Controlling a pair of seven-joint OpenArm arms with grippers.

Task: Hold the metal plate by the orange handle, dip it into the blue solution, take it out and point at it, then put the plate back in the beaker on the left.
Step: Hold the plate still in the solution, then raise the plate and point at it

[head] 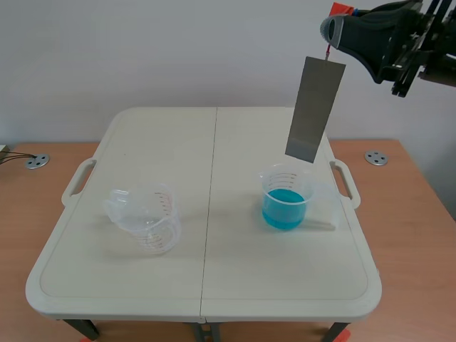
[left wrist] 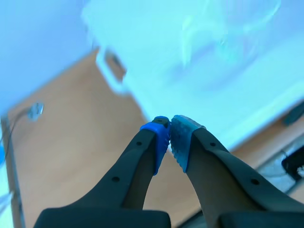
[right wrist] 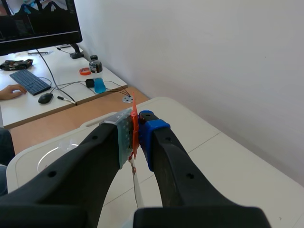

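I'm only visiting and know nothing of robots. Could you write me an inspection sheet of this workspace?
Surface: cream folding table on a wooden desk.
Job's things: metal plate hangs tilted above the beaker of blue solution; clear beaker stands left.
Clutter: nothing seen on the table.
Grippers: right gripper shut on the plate's orange handle, raised; left gripper shut on nothing.
Cables: dark cable beside a metal disc on the desk.
Surroundings: white wall; monitor, keyboard and a person's hand at a far desk.

Black thick-fingered pincer (left wrist: 170, 123), small screw holes, blue dotted pads (left wrist: 160, 138)
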